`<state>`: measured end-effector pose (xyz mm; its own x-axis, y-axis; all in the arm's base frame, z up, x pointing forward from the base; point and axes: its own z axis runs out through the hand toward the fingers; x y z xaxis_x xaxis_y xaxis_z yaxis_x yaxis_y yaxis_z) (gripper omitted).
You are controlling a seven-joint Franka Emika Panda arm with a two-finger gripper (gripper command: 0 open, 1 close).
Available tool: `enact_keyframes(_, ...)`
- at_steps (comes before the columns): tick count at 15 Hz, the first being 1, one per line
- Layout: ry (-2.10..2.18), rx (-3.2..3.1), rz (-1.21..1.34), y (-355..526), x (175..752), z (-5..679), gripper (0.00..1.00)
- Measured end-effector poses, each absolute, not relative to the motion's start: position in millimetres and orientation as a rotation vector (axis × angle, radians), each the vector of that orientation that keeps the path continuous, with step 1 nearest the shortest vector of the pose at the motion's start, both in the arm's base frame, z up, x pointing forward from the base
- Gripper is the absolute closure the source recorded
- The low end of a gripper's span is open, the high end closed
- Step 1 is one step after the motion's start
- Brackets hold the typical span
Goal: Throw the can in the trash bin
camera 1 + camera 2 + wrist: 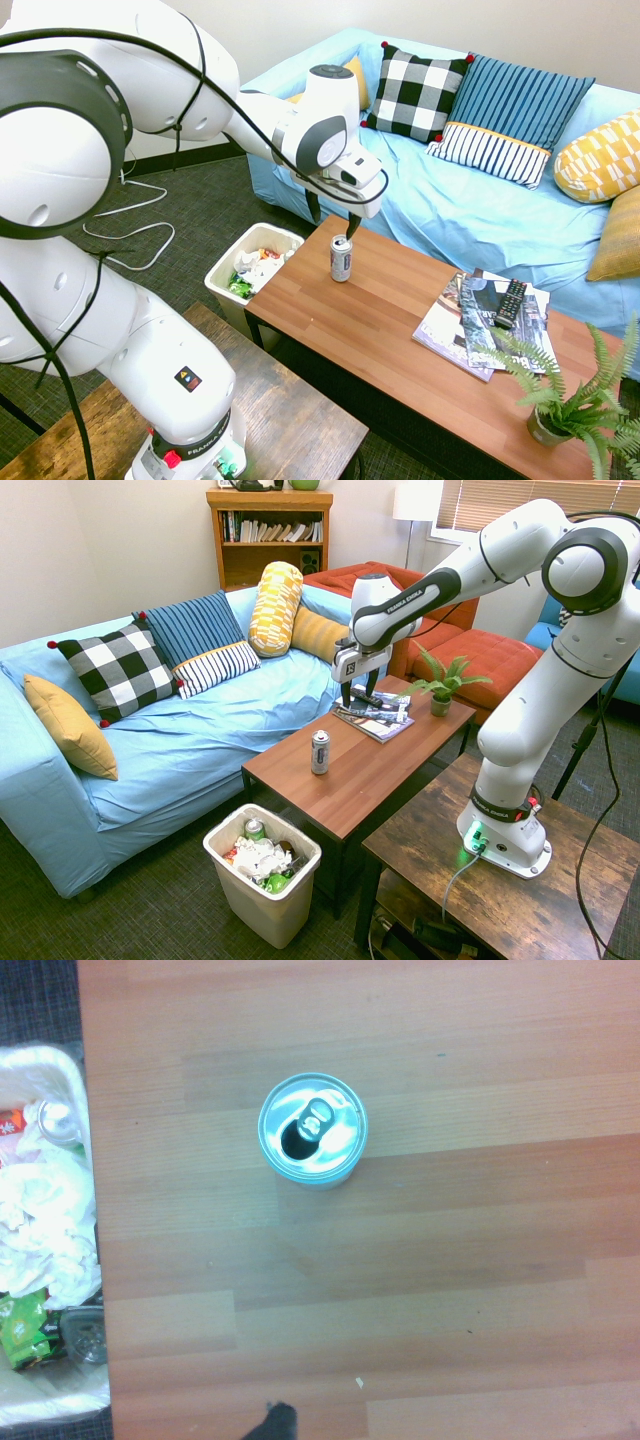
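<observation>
In the first exterior view, the can [341,259] stands upright on the wood-topped desk [365,310], near its end beside the trash bin. The hand [333,216] is above the desk and close to the can, its fingers spread apart and gripping nothing. The trash bin [245,268] sits low at the desk's end, with white crumpled litter [262,266] and a green wrapper [240,286] inside. The arm [290,125] reaches across from the picture's left, with the hand pointing down. Magazines [480,325] lie farther along the desk, a remote control [510,304] on top of them, and a potted fern [549,425] stands near them.

In the second exterior view, the can again stands upright on the desk, apart from the open hand. The bin holds a green can, white crumpled litter and other green pieces. The arm comes in from the picture's right, bending down to the hand over the desk. A blue-covered sofa [200,740] with cushions runs alongside.

In the wrist view, the can's shiny top shows its tab and dark opening. The bin's rim lies past the desk's edge, with a red piece, white litter and a green wrapper within.
</observation>
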<state>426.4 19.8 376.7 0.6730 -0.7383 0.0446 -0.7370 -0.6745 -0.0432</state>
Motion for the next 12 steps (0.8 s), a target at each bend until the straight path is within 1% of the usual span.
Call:
enact_keyframes(3, 1.265, -2.858, -0.086, 25, 431, 375, 0.0)
enact_keyframes(5, 1.275, -2.853, -0.096, 32, 444, 368, 0.0)
enact_keyframes(12, 1.408, -2.754, -0.099, 25, 485, 315, 0.0)
